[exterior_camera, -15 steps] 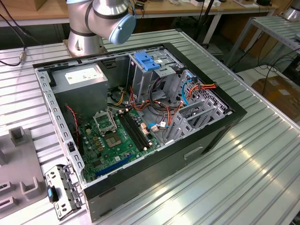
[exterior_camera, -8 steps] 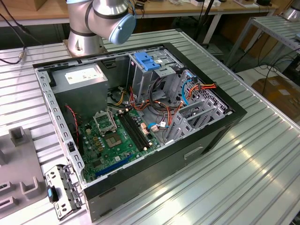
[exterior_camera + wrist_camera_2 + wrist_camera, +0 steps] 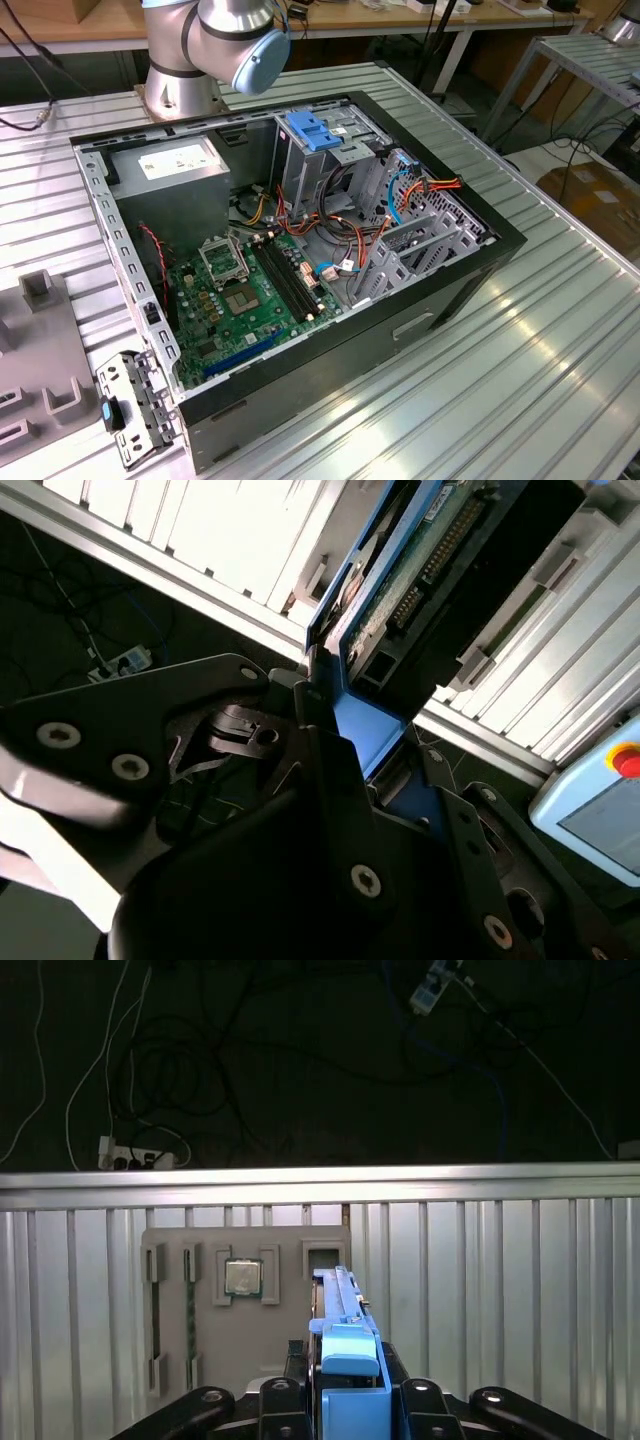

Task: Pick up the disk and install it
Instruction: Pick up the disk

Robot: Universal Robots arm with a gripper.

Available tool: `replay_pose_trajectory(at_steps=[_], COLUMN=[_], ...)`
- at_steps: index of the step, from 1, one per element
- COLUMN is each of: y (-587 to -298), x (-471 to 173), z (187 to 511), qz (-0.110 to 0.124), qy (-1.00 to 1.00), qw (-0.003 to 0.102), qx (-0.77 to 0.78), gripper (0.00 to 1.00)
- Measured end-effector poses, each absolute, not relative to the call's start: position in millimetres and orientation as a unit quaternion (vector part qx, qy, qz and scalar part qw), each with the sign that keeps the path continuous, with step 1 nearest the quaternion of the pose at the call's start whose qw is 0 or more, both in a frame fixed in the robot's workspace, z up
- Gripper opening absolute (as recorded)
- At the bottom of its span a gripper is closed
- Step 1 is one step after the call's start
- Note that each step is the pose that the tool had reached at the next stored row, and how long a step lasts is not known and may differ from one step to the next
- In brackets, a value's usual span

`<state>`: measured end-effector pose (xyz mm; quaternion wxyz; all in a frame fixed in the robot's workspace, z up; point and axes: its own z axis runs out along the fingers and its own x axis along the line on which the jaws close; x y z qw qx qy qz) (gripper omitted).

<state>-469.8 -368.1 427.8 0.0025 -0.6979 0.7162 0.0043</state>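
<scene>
The disk (image 3: 343,1332) shows edge-on in the first wrist view, framed by its blue carrier rails, and my gripper (image 3: 345,1405) is shut on it. It hangs over a grey fixture plate (image 3: 290,1360) on the ribbed table. In the second wrist view the disk's (image 3: 400,575) green circuit-board side and a blue rail run between the black fingers (image 3: 330,770) of my gripper (image 3: 350,750). The open computer case (image 3: 470,270) lies on the table in the exterior view, with a metal drive cage (image 3: 330,165) topped by a blue latch.
Inside the case are a grey power-supply box (image 3: 175,165), a green motherboard (image 3: 240,290) and loose cables (image 3: 420,190). The fixture plate holds a processor chip (image 3: 243,1278) and a memory stick (image 3: 190,1300). A pendant with a red button (image 3: 625,760) lies beside the table.
</scene>
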Motion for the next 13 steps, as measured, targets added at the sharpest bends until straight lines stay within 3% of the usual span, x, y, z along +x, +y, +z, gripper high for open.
replay_pose_trajectory(at_steps=[13], y=[-368.1], x=[-469.8], z=[448.5], qz=[0.004], qy=[0.716], qw=[0.002], qx=[-0.698], gripper=[0.37])
